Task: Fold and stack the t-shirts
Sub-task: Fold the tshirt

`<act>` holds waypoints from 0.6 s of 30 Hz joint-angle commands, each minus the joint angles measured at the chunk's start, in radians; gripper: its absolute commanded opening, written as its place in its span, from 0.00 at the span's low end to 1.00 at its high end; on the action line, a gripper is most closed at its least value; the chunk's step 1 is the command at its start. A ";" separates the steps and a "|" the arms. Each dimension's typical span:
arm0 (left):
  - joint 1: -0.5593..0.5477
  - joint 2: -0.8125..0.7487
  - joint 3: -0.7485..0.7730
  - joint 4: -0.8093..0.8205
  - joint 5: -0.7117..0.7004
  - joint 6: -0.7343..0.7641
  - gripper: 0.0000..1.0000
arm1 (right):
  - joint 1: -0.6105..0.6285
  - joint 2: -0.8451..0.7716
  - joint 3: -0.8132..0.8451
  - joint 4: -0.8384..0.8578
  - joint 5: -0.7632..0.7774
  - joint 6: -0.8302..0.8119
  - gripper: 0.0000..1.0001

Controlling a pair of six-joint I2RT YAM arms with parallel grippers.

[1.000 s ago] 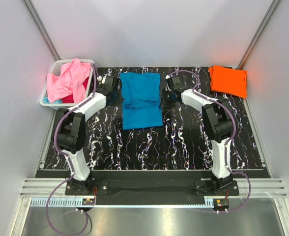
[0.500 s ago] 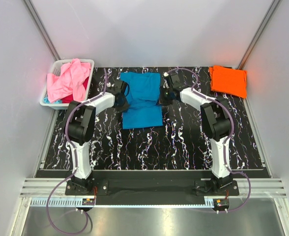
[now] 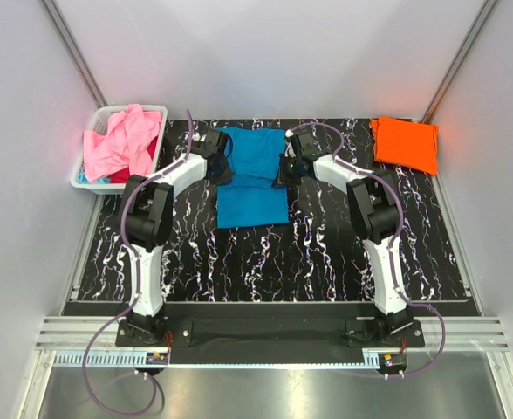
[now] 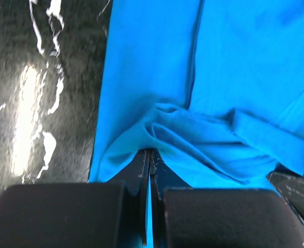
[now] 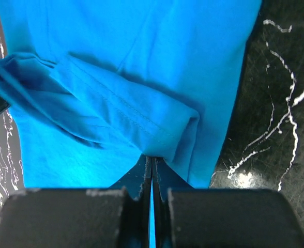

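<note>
The teal-blue t-shirt (image 3: 252,175) lies partly folded at the back middle of the table. My left gripper (image 3: 222,160) is shut on a pinched fold of its left edge (image 4: 157,129). My right gripper (image 3: 282,168) is shut on a fold of its right edge (image 5: 157,129). Both hold the cloth low over the shirt's body. A folded orange t-shirt (image 3: 405,143) lies at the back right. A pink t-shirt (image 3: 121,141) is heaped on a red one (image 3: 152,153) in the basket.
The white lattice basket (image 3: 88,179) stands at the back left corner, on the black marbled table (image 3: 265,253). Grey walls close in the back and both sides.
Both grippers have moved inward, each carrying a side of the teal-blue t-shirt. The shirt's upper part now looks narrower.
</note>
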 commanded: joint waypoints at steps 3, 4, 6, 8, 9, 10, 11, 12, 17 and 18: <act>0.015 0.055 0.087 0.021 -0.011 0.016 0.00 | 0.005 -0.007 0.065 0.027 -0.006 -0.040 0.00; 0.018 0.073 0.105 0.025 -0.011 0.016 0.00 | 0.005 -0.016 0.068 0.030 -0.003 -0.043 0.00; 0.029 0.093 0.130 0.027 -0.018 0.011 0.00 | 0.005 -0.027 0.076 0.036 0.003 -0.054 0.00; 0.040 0.118 0.164 0.030 -0.030 0.008 0.00 | 0.007 -0.048 0.087 0.047 0.008 -0.069 0.00; 0.043 0.126 0.175 0.030 -0.036 0.005 0.00 | 0.007 -0.062 0.090 0.050 0.013 -0.075 0.02; 0.046 0.130 0.191 0.030 -0.042 0.001 0.00 | 0.005 -0.070 0.094 0.053 0.019 -0.079 0.02; 0.051 0.136 0.198 0.033 -0.059 -0.002 0.00 | 0.005 -0.077 0.100 0.054 0.022 -0.086 0.03; 0.052 0.138 0.202 0.037 -0.068 -0.008 0.00 | 0.007 -0.090 0.104 0.057 0.023 -0.091 0.04; 0.055 0.155 0.230 0.065 -0.122 -0.030 0.00 | 0.007 -0.150 0.068 0.076 0.010 -0.099 0.12; 0.055 0.158 0.234 0.065 -0.125 -0.033 0.00 | 0.005 -0.172 0.056 0.079 0.007 -0.099 0.14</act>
